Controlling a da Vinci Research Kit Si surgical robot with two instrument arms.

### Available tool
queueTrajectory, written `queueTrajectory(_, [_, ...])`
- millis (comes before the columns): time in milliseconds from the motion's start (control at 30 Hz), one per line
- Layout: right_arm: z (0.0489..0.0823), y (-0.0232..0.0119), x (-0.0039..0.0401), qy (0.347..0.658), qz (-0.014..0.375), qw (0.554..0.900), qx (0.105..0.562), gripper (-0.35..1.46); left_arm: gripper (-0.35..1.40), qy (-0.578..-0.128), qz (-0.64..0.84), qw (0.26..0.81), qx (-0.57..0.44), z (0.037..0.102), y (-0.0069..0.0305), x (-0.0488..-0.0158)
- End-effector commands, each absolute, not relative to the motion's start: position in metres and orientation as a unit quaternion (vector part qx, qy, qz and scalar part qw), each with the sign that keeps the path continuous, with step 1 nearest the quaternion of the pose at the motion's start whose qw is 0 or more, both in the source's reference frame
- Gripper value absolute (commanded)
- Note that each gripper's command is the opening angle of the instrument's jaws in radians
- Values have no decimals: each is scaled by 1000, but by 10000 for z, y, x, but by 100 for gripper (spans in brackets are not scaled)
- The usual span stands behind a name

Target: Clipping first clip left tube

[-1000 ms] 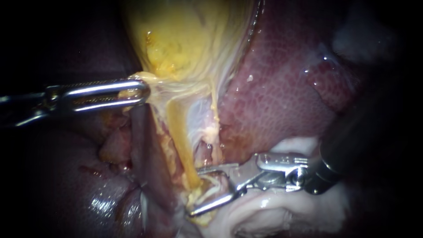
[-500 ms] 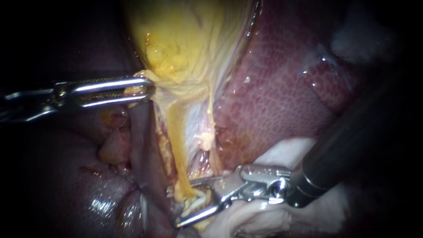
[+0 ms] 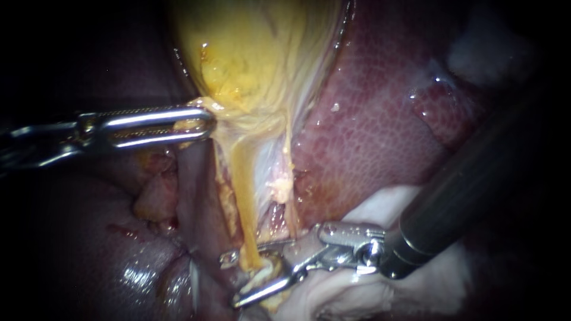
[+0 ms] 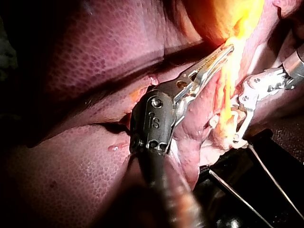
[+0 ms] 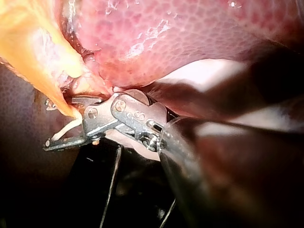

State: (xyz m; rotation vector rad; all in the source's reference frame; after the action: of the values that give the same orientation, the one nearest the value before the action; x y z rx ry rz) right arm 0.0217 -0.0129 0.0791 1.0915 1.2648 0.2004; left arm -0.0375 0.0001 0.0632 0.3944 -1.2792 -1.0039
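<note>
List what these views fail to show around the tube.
Endoscope view: how much gallbladder the left instrument grips, covered by its near jaw.
Endoscope view: where the tube runs beyond the right instrument's open jaws, buried under tissue.
Endoscope view: the pale piece between those jaws, too small to tell clip from tissue.
Right wrist view: whatever lies behind the blurred shaft.
</note>
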Motion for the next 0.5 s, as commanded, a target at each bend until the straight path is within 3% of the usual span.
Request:
queueTrajectory(33, [791, -129, 218, 560, 88, 666, 485, 46, -35, -567, -446, 670, 174, 632, 1, -375])
queueTrajectory(233, [797, -125, 218, 563, 99, 670, 474, 42, -35, -568, -445, 670, 175, 630, 0, -376])
queueTrajectory(300, [802, -121, 213, 555, 94, 676, 476, 2, -35, -568, -445, 670, 175, 630, 0, -376])
queueTrajectory(333, [804, -120, 211, 547, 91, 683, 476, -26, -35, -568, -445, 670, 175, 630, 0, -375])
queueTrajectory(367, [807, -118, 209, 540, 93, 692, 471, -35, -35, -568, -445, 670, 176, 629, -1, -375])
queueTrajectory(500, [813, -116, 206, 539, 92, 693, 470, -35, -35, -568, -445, 670, 176, 629, -1, -374])
